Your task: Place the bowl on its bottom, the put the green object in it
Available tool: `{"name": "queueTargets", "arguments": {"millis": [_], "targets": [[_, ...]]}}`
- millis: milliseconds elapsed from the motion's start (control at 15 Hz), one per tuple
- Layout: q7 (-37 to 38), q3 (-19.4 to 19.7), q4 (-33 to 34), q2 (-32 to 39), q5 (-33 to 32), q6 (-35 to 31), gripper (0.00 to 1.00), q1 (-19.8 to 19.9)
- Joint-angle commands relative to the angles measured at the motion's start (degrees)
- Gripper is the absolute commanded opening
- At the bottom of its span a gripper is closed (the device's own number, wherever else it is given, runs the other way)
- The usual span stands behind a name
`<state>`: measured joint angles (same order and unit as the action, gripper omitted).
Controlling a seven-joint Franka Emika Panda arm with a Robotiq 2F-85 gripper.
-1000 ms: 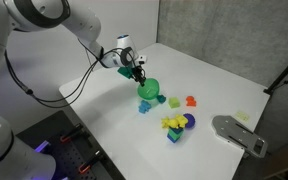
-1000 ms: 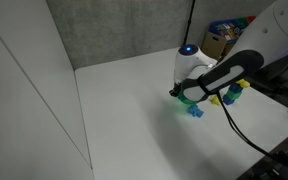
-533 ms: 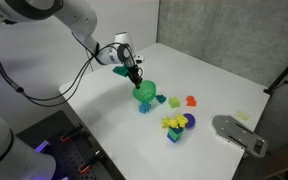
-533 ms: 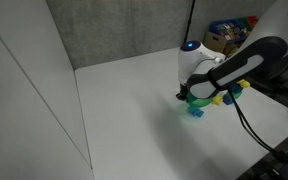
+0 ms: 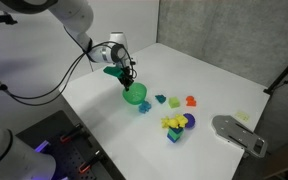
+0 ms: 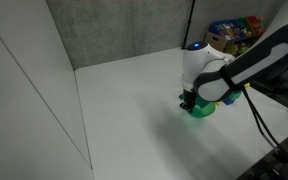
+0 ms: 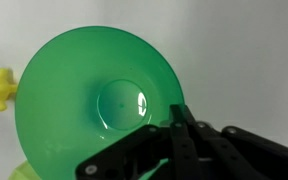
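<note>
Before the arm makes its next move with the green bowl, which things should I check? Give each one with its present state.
1. The gripper is closed on the rim of the bowl: ok.
2. The bowl's opening faces the wrist camera and the inside is empty: ok.
3. The bowl rests flat on the table: no, it is held up.
4. The green object lies uncovered, apart from the bowl: ok.
5. The blue piece is clear of the bowl: cannot tell, it is very close.

Open white table (image 5: 219, 75) stretched clear around most of the bowl (image 5: 135, 96), while scattered toy pieces (image 5: 175, 102) and a block pile (image 5: 176, 125) crowded one side nearby.
</note>
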<state>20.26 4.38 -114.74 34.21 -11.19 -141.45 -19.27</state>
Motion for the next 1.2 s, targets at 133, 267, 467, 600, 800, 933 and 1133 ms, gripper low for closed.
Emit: {"name": "queueTargets", "arguments": {"millis": [133,267,467,600,800,933,1133], "targets": [[-2.22,-5.46,-2.01,-1.56,0.39,3.12,0.02,-0.09],[-2.05,-6.88,-1.13,-1.07,0.41,5.37,0.02,-0.94],[-1.94,-8.75,-0.63,-0.67,0.27,6.41,0.02,-2.17],[-2.11,-9.72,-0.66,-0.23,0.38,5.8,0.02,-2.74],[-1.8,-10.27,-0.57,0.57,0.13,5.48,0.03,-3.78],[-1.26,-9.96,-0.55,0.93,-0.43,5.35,0.28,-4.57],[-1.03,-9.71,-0.68,0.91,-0.68,5.31,0.49,-5.06]]}}
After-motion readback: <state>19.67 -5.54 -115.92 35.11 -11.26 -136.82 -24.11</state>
